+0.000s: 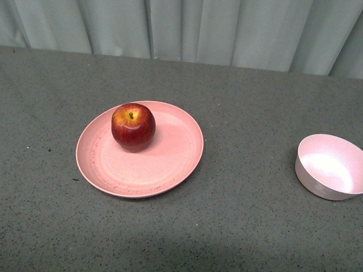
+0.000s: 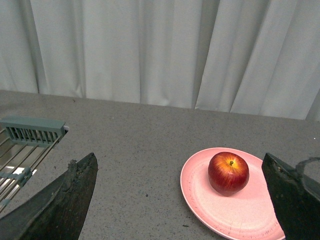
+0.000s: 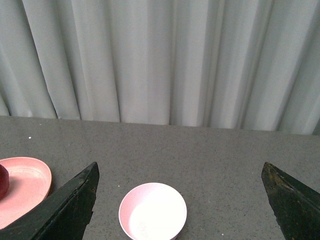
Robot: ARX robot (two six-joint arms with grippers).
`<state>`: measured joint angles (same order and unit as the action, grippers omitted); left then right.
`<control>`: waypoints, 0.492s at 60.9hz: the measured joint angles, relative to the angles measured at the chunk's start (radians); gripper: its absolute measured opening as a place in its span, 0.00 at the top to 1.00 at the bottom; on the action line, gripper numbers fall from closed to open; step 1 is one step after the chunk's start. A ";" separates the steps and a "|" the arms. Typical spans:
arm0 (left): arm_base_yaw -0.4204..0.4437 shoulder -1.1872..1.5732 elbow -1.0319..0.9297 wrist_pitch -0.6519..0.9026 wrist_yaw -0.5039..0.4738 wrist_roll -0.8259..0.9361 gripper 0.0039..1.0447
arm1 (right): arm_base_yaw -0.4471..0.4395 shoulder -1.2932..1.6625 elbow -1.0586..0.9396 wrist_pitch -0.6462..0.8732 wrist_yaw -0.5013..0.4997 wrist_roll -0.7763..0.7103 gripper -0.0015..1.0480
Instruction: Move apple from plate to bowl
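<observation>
Reach not begun — my left gripper [image 2: 178, 165] and right gripper [image 3: 180, 170] gape empty; next, I close right around the apple [image 2: 228, 173].

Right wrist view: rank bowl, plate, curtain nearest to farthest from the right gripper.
1. bowl, just ahead of the right gripper, between its open fingers.
2. plate, off toward the robot's left, past one finger.
3. curtain, at the very back.

Bare tabletop [image 2: 145, 145] lies between the spread left tool [image 2: 177, 156] and the apple [image 2: 228, 173] on the plate [image 2: 235, 215]. A rack [image 2: 31, 131] sits outside one finger. Before the spread right tool [image 3: 180, 164], only the bowl [image 3: 152, 212] stands.
</observation>
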<state>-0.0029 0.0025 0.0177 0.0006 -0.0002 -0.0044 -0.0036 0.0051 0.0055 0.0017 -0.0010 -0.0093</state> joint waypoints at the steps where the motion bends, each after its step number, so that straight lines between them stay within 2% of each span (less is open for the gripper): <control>1: 0.000 0.000 0.000 0.000 0.000 0.000 0.06 | 0.000 0.000 0.000 0.000 0.000 0.000 0.09; 21: 0.000 0.000 0.000 0.000 0.000 0.000 0.06 | 0.000 0.000 0.000 0.000 0.000 0.000 0.09; 24: 0.000 0.000 0.000 0.000 0.000 0.000 0.06 | 0.034 0.023 0.018 -0.056 0.108 -0.004 0.09; 26: 0.000 0.000 0.000 0.000 0.000 0.000 0.06 | 0.084 0.074 0.040 -0.109 0.237 -0.003 0.09; 30: 0.000 0.000 0.000 0.000 -0.002 0.000 0.06 | 0.138 0.157 0.048 -0.103 0.344 -0.008 0.09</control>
<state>-0.0029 0.0025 0.0177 0.0006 -0.0021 -0.0044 0.1341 0.1619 0.0532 -0.1017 0.3435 -0.0170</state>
